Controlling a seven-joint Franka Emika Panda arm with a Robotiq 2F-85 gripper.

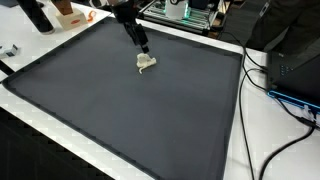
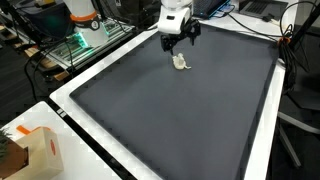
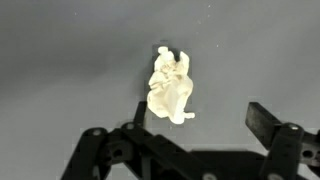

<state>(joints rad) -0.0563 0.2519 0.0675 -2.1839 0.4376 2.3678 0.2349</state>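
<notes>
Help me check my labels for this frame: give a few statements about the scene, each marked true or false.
1. The gripper is open. True.
2. The small cream object lies on the dark mat. True.
3. The gripper holds the small cream object lifted off the dark mat. False: it lies on the mat, not gripped.
4. The mat is bright red. False: it is dark grey.

One crumpled cream-coloured lump (image 3: 170,85), one dark mat (image 1: 120,110), one gripper (image 2: 179,45), one cardboard box (image 2: 40,152).
</notes>
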